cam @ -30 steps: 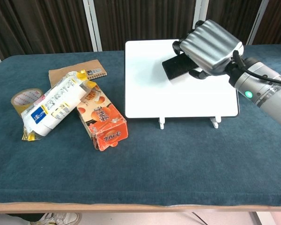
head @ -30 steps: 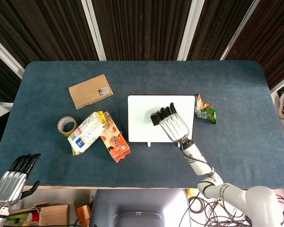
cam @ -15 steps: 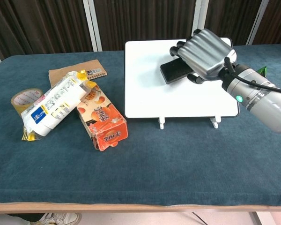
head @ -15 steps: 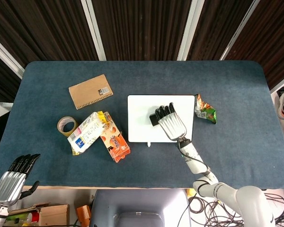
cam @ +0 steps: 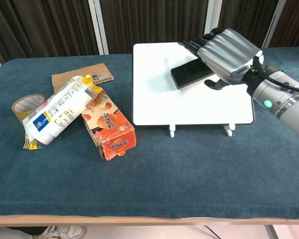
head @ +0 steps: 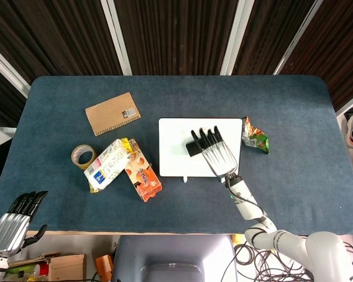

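- Hovering over the black rectangular eraser, the silver ribbed right hand spreads its dark fingers straight, holding nothing.
- The eraser sticks to the tilted smooth white rectangular board, which stands on small white feet on the blue felt-covered desk.
- Hovering above the desk's near left corner, the metallic left hand has its fingers extended and grips nothing.
- Resting left of the board: a glossy orange snack carton, a white crinkly packet, a tape roll and a brown spiral notebook.
- Lying right of the board, a crumpled green foil wrapper.
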Controlling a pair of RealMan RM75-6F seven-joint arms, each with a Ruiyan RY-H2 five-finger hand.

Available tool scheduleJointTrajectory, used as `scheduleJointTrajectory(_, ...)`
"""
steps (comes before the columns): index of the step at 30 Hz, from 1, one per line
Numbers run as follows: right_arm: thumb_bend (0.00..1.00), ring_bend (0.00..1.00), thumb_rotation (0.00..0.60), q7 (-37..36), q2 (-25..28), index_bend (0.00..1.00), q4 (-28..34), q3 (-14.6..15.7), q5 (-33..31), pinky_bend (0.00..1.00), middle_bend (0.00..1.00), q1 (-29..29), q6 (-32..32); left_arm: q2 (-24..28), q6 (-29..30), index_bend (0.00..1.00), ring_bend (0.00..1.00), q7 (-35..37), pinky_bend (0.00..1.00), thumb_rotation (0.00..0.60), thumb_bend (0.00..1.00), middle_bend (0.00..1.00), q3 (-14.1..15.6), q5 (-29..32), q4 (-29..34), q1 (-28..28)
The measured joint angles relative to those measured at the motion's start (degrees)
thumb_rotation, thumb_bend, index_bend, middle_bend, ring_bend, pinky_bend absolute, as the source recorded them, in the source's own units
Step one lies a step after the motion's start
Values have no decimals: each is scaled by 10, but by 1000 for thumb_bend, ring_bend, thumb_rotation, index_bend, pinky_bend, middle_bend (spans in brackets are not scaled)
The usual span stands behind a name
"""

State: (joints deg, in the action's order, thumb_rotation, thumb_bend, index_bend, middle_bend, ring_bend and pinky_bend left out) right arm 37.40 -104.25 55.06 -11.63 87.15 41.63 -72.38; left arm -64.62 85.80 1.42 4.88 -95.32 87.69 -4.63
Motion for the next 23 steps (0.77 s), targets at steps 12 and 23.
scheduleJointTrajectory(12, 223, 0, 600, -44, 278, 0, 370, 125, 6, 0, 0, -215, -152, -22, 32, 0, 0, -32, 54, 600, 353, 0, -23, 31, -5, 19)
scheduleJointTrajectory(23, 223, 0, 600, -231, 340, 0, 304, 168, -38, 0, 0, -363, -231, -29, 44, 0, 0, -44, 39, 600, 353, 0, -26, 20, 19, 25)
